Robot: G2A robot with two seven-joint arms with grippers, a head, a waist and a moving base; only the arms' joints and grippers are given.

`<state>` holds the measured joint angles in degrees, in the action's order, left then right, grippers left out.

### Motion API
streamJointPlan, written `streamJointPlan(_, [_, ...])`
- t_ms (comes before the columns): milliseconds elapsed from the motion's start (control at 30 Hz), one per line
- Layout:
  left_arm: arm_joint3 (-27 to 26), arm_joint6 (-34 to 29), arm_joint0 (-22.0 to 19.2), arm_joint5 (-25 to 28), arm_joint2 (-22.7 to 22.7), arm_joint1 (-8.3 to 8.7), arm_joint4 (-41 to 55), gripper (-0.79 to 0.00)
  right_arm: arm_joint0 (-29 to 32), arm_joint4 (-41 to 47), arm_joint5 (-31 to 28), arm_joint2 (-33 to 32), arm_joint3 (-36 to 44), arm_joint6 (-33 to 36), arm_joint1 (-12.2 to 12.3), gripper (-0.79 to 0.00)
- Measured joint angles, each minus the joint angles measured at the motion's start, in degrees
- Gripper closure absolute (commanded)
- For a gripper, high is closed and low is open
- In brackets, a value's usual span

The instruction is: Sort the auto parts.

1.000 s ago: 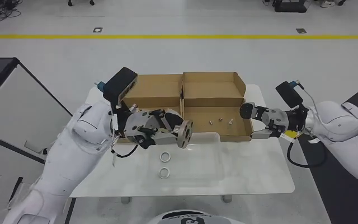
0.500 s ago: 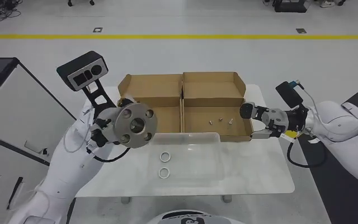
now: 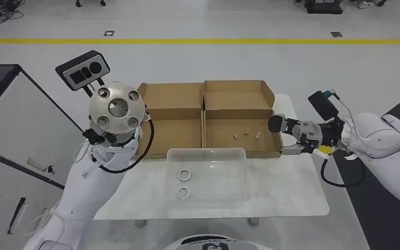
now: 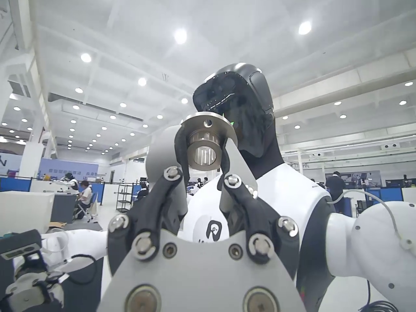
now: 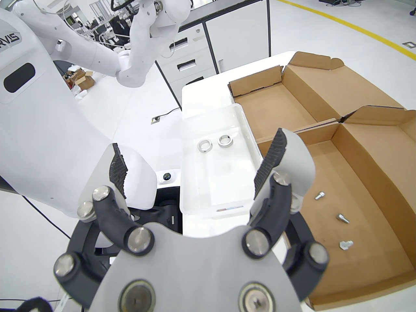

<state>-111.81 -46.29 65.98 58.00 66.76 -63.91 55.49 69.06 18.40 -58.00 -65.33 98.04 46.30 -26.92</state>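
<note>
Your left claw [image 4: 203, 152] is clamped on the flanged pulley [image 4: 204, 146], and it's a good look at it. It's bright machined metal: a toothed hub with a grooved bore, topped by a flat round flange. From above, that flange [image 3: 114, 107] faces straight up at the camera, with four holes ringed around the centre bore. The dark fingers [image 4: 179, 150] pinch the hub from both sides, just under the flange. Your left arm is folded up high with the wrist turned skyward. It holds the part over the left edge of the white surface [image 3: 281, 194], by the corner of the left-hand box [image 3: 169, 132].

Your right claw [image 5: 198, 160] is spread wide with nothing between its ribbed black pads [image 5: 268, 160]. That arm stretches in level from the right, and the claw [image 3: 281, 136] hangs at the right end of the right-hand box [image 3: 240, 103].

Both boxes are open brown cardboard, shallow, set side by side with their flaps standing. Three small silver bolts [image 5: 342, 218] lie loose on the right-hand box's floor, near each other.

In front of the boxes lies a clear plastic tray [image 3: 234, 151], rectangular with rounded corners. Two smooth metal rings [image 3: 184, 184] lie flat in it, close together but apart.
</note>
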Motion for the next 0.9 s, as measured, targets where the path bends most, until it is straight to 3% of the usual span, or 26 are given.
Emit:
streamJointPlan(200, [1.43,0.00,0.48,0.00,0.29,-1.83,3.50,0.000,0.00,0.00,0.00,0.00,0.00,0.00,0.00,-0.785])
streamJointPlan(367, [2.95,0.00,0.15,0.00,0.22,-2.84,0.35,0.000,0.00,0.00,0.00,0.00,0.00,0.00,0.00,-0.785])
streamJointPlan(633, [5.86,-1.56,-0.03,-1.56,1.16,-2.34,-13.51,0.000,0.00,0.00,0.00,0.00,0.00,0.00,0.00,-0.785])
streamJointPlan(900, [4.74,-0.84,-0.38,-0.81,0.43,-1.95,-16.60,0.000,0.00,0.00,0.00,0.00,0.00,0.00,0.00,-0.785])
